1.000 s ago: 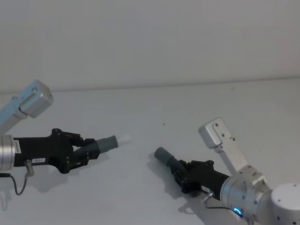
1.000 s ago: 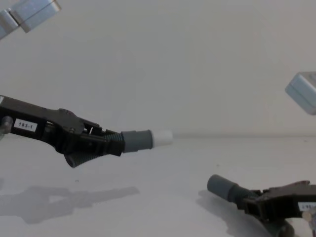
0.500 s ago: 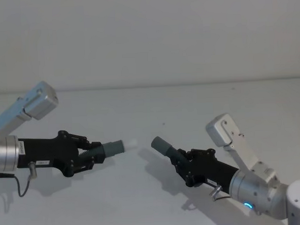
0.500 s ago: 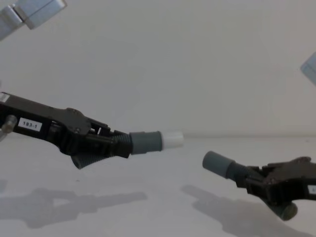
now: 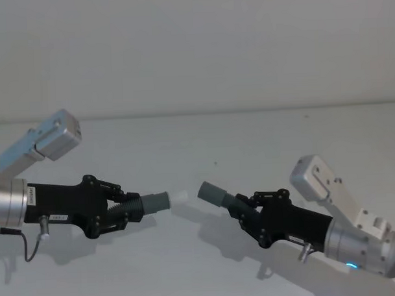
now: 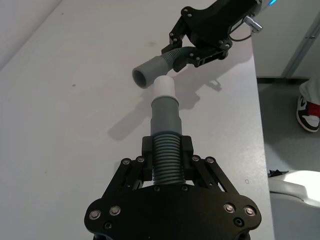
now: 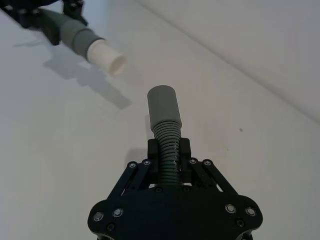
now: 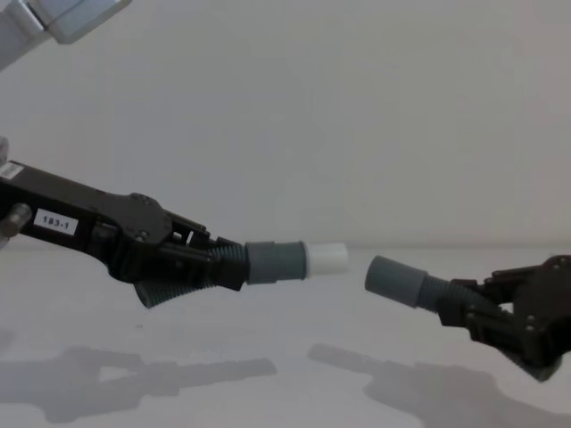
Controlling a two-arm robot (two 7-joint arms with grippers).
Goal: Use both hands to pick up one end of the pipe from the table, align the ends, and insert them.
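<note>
My left gripper (image 5: pixel 124 208) is shut on the corrugated pipe (image 6: pixel 167 155) just behind its grey cuff (image 8: pixel 277 262). The cuff's white tip (image 8: pixel 327 259) points right. My right gripper (image 5: pixel 250 215) is shut on the other stretch of pipe (image 7: pixel 167 135), behind the plain hollow socket (image 5: pixel 212 192). Both ends hang above the white table (image 5: pixel 249 140), facing each other across a small gap. In the left wrist view the white tip (image 6: pixel 163 87) sits just short of the socket mouth (image 6: pixel 145 75) and slightly to one side of it. The middle of the pipe is hidden.
The table's edge (image 6: pixel 260 125) runs past the right gripper in the left wrist view, with grey floor and a person's shoe (image 6: pixel 307 107) beyond it. A plain wall stands behind the table. The arms' shadows (image 8: pixel 178 379) lie on the surface below.
The right gripper has lifted its socket end off the table and swung it left. The left gripper has carried the white-tipped end right. The gap between the ends has shrunk.
</note>
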